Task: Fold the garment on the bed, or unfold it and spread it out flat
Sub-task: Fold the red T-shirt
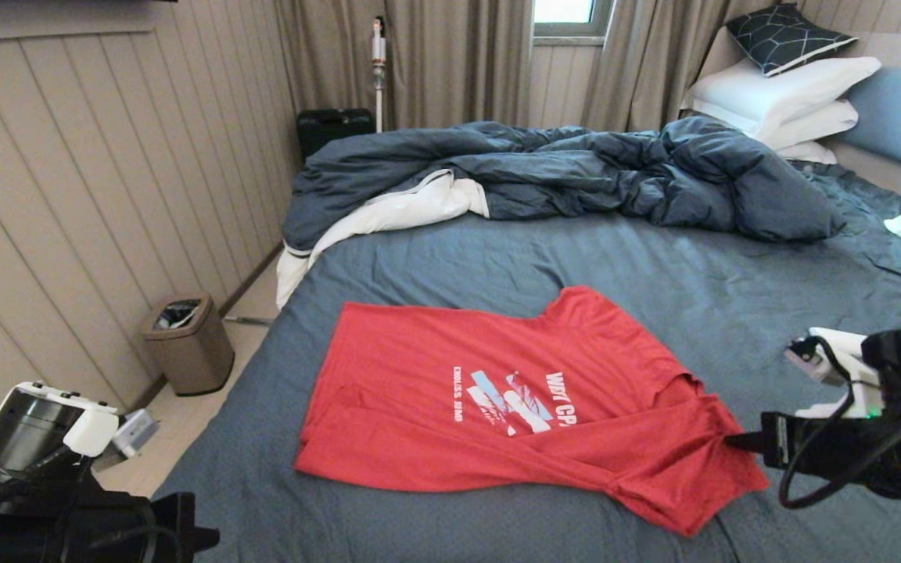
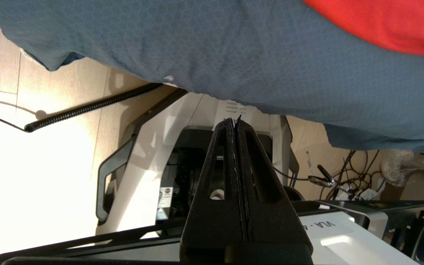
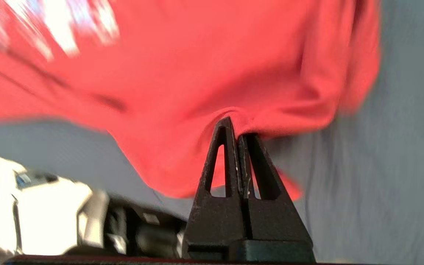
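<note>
The right gripper [image 3: 238,129] pinches the red printed T-shirt's [image 1: 497,399] edge on the slate-blue bed [image 1: 654,274]. The left gripper [image 2: 235,123], closed and empty, hangs beside the bed.

- Soft, even daylight fills the head view; a small window [image 1: 564,16] glows overexposed at the top.
- Shadows on the bed [image 1: 654,274] are faint and diffuse.
- In the left wrist view the floor [image 2: 20,191] blows out to pure white.
- The right wrist view is smeared; the garment [image 3: 182,73] lettering is unreadable.
</note>
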You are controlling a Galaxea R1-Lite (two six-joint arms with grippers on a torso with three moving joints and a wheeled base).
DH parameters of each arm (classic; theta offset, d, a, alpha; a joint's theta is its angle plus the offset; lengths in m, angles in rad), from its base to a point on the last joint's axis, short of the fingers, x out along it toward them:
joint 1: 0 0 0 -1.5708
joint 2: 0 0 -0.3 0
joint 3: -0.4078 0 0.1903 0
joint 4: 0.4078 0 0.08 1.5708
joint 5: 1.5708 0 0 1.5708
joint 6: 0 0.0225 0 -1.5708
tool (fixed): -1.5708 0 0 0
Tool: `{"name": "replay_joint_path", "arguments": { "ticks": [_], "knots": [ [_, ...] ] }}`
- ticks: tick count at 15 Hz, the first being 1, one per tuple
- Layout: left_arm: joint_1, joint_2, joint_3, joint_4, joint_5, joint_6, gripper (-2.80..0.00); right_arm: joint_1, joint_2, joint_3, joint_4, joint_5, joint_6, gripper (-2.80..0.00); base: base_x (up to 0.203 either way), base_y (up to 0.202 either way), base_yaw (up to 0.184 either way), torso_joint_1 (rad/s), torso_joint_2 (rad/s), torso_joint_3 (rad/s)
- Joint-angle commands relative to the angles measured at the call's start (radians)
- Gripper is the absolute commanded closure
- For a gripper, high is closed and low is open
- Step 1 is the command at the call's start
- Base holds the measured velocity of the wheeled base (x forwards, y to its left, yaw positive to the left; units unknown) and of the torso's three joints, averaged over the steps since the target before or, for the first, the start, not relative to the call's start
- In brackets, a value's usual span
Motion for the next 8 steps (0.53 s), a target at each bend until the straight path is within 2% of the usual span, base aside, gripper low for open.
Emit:
{"name": "replay_joint_path", "arguments": {
  "ticks": [1, 4, 8],
  "knots": [
    [0.0, 0.004, 0.002, 0.0, 0.0, -0.004, 0.0, 0.009, 0.019, -0.077, 0.002, 0.005, 0.03, 0.0, 0.0, 0.0, 0.0, 0.0, 0.0, 0.0],
    [0.0, 0.004, 0.003, -0.011, 0.0, -0.005, 0.0, 0.029, 0.099, -0.193, 0.01, 0.006, 0.104, 0.0, 0.0, 0.0, 0.0, 0.0, 0.0, 0.0],
    [0.0, 0.007, 0.006, -0.025, 0.0, -0.008, 0.0, 0.028, 0.155, -0.275, 0.009, -0.004, 0.185, 0.0, 0.0, 0.0, 0.0, 0.0, 0.0, 0.0]
  ]
}}
